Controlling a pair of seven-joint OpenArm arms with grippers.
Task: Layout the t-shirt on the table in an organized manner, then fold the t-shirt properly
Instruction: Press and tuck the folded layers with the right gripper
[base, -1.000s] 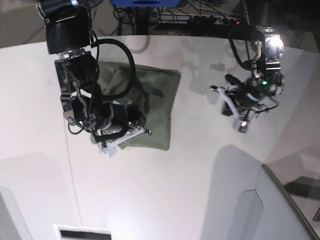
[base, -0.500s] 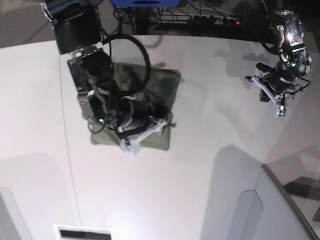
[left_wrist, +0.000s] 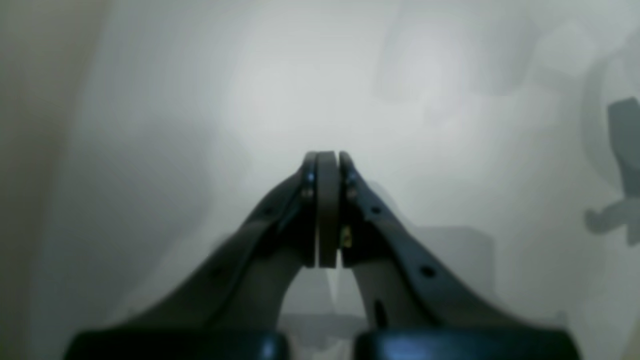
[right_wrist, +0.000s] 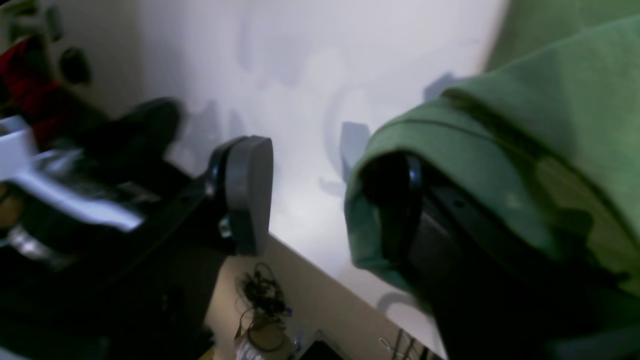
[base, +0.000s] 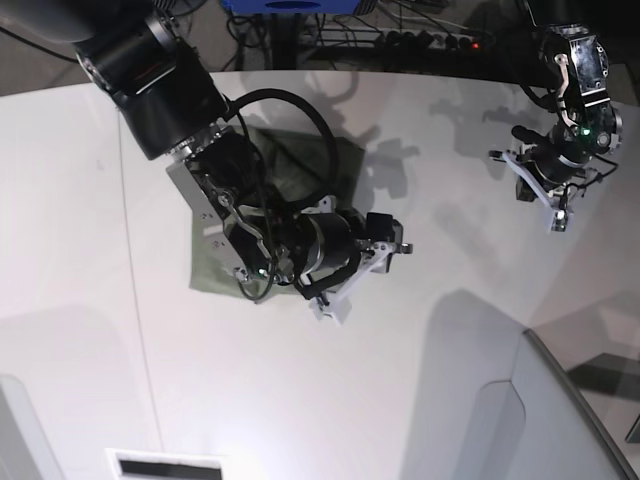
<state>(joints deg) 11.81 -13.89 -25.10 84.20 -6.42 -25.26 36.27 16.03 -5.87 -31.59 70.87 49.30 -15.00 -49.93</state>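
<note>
text: none legible | labels: none seen | views: perhaps too blurred

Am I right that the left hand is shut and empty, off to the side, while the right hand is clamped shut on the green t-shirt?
Not quite. The right hand is open: the right wrist view shows the t-shirt draped over one finger only. The left hand is shut and empty.
</note>
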